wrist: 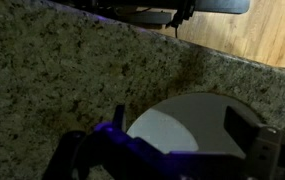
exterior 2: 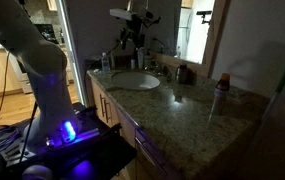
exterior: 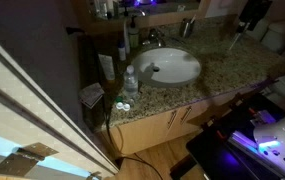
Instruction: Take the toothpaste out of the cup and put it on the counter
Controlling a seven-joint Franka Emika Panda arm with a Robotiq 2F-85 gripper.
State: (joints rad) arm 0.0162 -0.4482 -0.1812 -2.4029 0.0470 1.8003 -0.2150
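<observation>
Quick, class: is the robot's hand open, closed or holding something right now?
Hand: open, holding nothing.

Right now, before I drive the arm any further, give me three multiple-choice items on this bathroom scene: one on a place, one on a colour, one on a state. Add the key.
1. Where does the gripper hang?
A) above the counter, near the sink basin
B) inside a cabinet
C) down on the floor

2. What colour is the sink basin?
A) black
B) white
C) green

3. How is the gripper?
A) shut on a bottle
B) shut on a towel
C) open, holding nothing

Key:
1 A, since the wrist view looks down on the counter and the rim of the sink basin.
2 B, since the basin shows white in every view.
3 C, since the wrist view shows the fingers apart with nothing between them.
</observation>
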